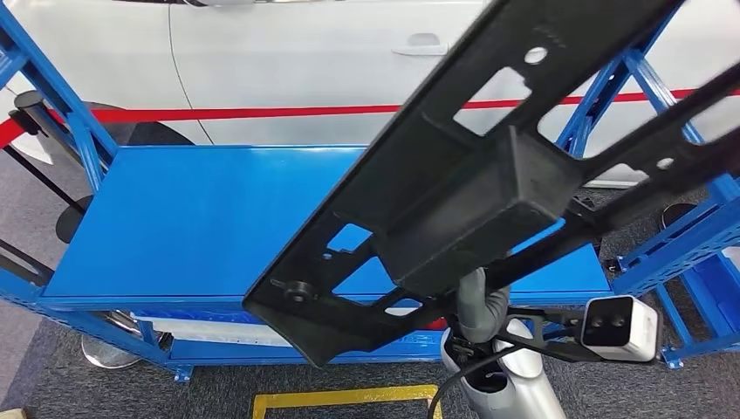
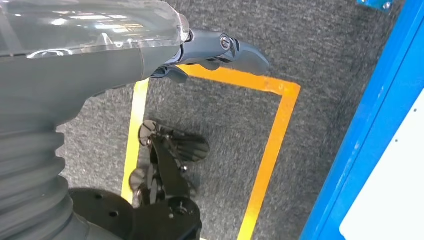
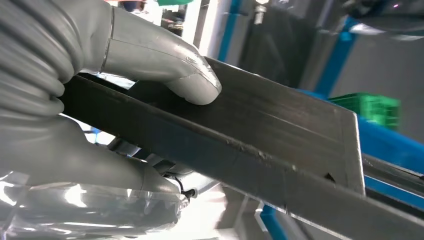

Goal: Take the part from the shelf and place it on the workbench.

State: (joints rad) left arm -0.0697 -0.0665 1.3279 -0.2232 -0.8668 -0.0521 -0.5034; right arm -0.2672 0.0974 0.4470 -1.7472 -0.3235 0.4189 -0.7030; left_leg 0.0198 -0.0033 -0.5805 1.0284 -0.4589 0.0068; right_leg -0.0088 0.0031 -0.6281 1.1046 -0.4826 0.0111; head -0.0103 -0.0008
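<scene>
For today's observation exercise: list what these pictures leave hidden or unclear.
- Right hand, head view: hidden beneath the black part.
- Black part: upper-right end cut off by the picture's edges.
- Blue workbench: right portion covered by the part.
- Left hand: fingers' undersides unseen, state unclear.

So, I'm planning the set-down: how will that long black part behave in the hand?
The black part looks stiff, holding straight. Long and gripped by the right hand at one spot, it may swing or tilt. Its smooth face could slip under the thumb.
</scene>
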